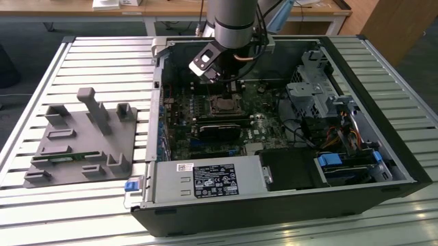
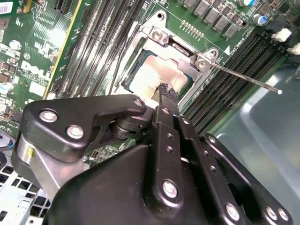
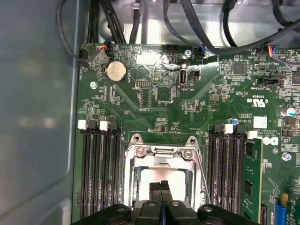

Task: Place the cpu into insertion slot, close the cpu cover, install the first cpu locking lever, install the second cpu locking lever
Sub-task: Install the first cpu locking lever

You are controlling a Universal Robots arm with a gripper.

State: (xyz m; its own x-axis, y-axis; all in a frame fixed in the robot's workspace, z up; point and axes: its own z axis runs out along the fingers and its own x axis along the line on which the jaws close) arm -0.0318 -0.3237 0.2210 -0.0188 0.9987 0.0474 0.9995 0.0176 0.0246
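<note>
Cpu (image 2: 151, 75) lies in the insertion slot (image 1: 223, 106), the cpu cover (image 3: 161, 162) down around it — pale top showing through the window. Across the exterior view from its left: a grey fixture (image 1: 75, 148) on the slatted bench (image 1: 68, 205), then the open computer case (image 1: 274, 210), where the tool (image 2: 164, 90), fingers pressed together, touches the chip; a thin locking lever (image 2: 243, 78) stands free beside it.

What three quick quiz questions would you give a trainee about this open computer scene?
1. True or false: the chip lies on the grey rack outside the case.
2. The end effector is nearest: A) the chip, B) the round battery, C) the grey rack.
3. Short answer: which thin metal part sticks out beside the chip?
Key: 1 false; 2 A; 3 the lever.
</note>
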